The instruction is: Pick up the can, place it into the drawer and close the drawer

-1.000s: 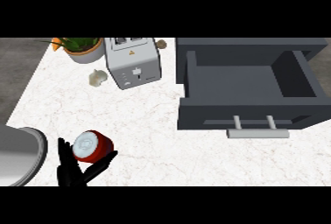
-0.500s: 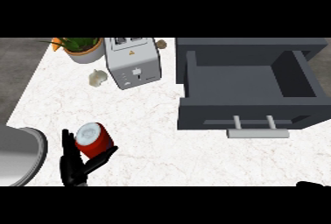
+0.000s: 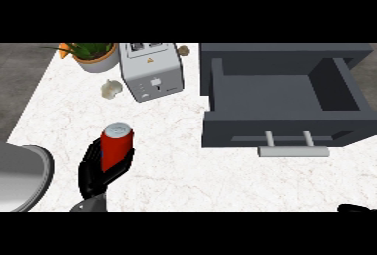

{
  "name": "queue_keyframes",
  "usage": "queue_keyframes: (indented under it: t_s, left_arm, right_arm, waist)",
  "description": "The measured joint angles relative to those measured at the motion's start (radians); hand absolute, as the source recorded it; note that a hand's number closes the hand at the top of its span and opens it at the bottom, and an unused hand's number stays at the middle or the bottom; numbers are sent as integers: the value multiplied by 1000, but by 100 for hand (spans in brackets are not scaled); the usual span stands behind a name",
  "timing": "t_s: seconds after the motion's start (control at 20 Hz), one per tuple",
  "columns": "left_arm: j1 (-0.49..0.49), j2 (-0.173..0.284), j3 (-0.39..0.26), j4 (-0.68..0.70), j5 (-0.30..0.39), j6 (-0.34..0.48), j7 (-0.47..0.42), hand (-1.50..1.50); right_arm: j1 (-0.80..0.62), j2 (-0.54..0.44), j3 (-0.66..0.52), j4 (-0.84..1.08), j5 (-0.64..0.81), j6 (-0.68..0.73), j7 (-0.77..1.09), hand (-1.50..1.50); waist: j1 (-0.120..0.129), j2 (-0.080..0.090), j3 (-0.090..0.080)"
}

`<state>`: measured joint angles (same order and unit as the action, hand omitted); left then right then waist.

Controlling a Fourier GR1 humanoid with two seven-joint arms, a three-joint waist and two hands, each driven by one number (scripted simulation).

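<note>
A red can [image 3: 116, 148] with a silver top stands upright in my left hand [image 3: 94, 174], which is shut on it from below and behind, over the white counter's left part. The open dark grey drawer [image 3: 221, 94] lies to the right, its inside bare, its pale handle [image 3: 293, 151] facing the front edge. Can and hand are well left of the drawer. Only a black sliver of my right hand [image 3: 358, 208] shows at the lower right edge.
A white toaster [image 3: 151, 71] stands at the back, left of the drawer. A potted plant [image 3: 93, 55] sits at the back left corner, with a pale garlic bulb [image 3: 110, 88] in front of it. My left grey forearm [image 3: 21, 175] just shows at the bottom edge, below the hand.
My left hand has turned the can from lying top-up toward me to upright and carried it slightly right and away. A bit of my right hand has appeared at the lower right.
</note>
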<state>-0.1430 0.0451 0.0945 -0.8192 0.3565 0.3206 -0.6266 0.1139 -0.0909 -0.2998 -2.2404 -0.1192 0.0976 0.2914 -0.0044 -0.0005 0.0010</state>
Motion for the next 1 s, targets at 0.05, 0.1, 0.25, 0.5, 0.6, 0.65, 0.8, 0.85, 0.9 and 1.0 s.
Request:
queue_keyframes:
  t_s: [0.05, 0.1, 0.25, 0.5, 0.6, 0.65, 0.8, 0.85, 0.9, 1.0]
  left_arm:
    - [-20, 1, 8, 28, 2, -13, -13, 150]
    - [-28, 6, 10, 26, 2, -22, -7, 150]
    - [-52, 12, 11, 34, -2, -41, -13, 150]
    - [-172, 37, -34, 109, -39, -125, 28, 150]
    - [-230, 42, -54, 147, -52, -174, 46, 150]
    - [-258, 46, -54, 174, -53, -202, 43, 150]
    - [-341, 32, -54, 240, -61, -243, 33, 150]
    - [-358, 29, -54, 249, -66, -246, 33, 150]
    - [-381, 29, -55, 250, -68, -253, 46, 150]
    - [-421, 15, -63, 250, -78, -243, 69, 150]
  right_arm:
    - [0, -1, -3, 4, -1, 4, -5, -150]
    - [4, 8, 6, 6, 11, 3, -14, -150]
    - [1, 10, 3, 8, 17, 2, -19, -150]
    - [-19, -10, -13, 22, 3, 10, -15, -150]
    - [-25, -9, -6, 14, 9, 5, -5, -150]
    - [-19, -7, -6, 14, 7, 9, -14, -150]
    - [-43, -5, 1, 37, 27, -4, -16, -150]
    - [-44, -12, -9, 26, 19, -5, -2, -150]
    - [-44, -15, -10, 16, 19, -5, 4, -150]
    - [-38, -21, -20, 22, 13, 3, 2, -150]
  waist:
    - [0, 0, -1]
    - [0, 0, -1]
    - [0, 1, -1]
    - [-11, 3, -2]
    - [-15, 4, -2]
    - [-16, 5, -2]
    - [-14, 5, -2]
    - [-13, 5, -2]
    - [-12, 4, -2]
    - [-10, 3, -2]
